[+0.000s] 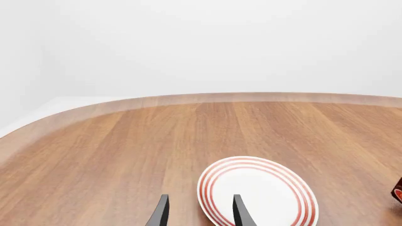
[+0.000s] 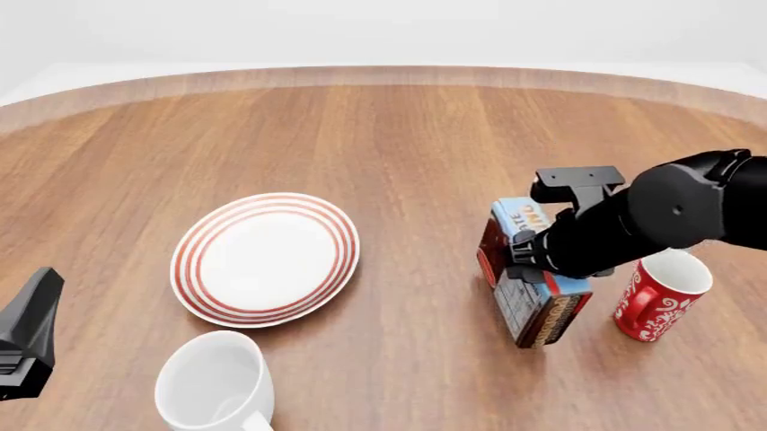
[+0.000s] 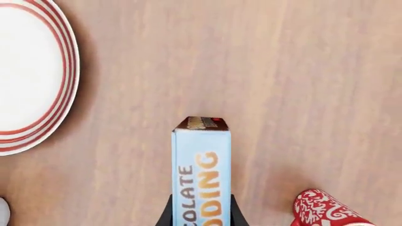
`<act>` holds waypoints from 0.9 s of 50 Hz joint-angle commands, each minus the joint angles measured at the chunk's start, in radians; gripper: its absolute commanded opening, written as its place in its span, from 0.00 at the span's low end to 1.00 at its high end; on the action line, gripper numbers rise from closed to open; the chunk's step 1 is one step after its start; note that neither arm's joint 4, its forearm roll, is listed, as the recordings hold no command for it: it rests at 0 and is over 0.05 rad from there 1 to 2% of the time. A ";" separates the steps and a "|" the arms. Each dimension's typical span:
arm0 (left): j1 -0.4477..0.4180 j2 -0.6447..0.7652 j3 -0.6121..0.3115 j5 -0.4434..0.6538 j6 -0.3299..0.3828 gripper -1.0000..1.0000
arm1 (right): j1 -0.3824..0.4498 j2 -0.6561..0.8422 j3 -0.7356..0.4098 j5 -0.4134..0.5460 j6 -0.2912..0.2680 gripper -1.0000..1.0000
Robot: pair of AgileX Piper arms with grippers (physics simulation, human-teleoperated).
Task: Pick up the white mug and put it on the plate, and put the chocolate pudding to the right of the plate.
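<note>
The chocolate pudding (image 2: pixel 536 285) is a light blue carton with brown and red sides. My right gripper (image 2: pixel 525 256) is shut on it, to the right of the plate (image 2: pixel 264 259); I cannot tell if it touches the table. In the right wrist view the carton (image 3: pixel 201 165) sits between the fingers (image 3: pixel 167 215). The white mug (image 2: pixel 215 391) stands upright at the near edge, in front of the plate. My left gripper (image 2: pixel 34 316) is open and empty at the near left; in its wrist view its fingers (image 1: pixel 161 213) hover at the near edge of the plate (image 1: pixel 261 193).
A red mug with white swirls (image 2: pixel 659 301) stands just right of the carton and under my right arm; it also shows in the right wrist view (image 3: pixel 326 209). The wooden table's straight far edge (image 2: pixel 383 76) runs along the back.
</note>
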 commanded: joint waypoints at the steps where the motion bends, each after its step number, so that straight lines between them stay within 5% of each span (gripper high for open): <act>1: 0.000 0.000 0.000 0.000 0.000 1.00 | 0.003 -0.028 -0.038 0.033 0.008 0.00; 45: 0.000 0.000 0.000 0.000 0.000 1.00 | 0.104 0.032 -0.280 0.122 0.100 0.00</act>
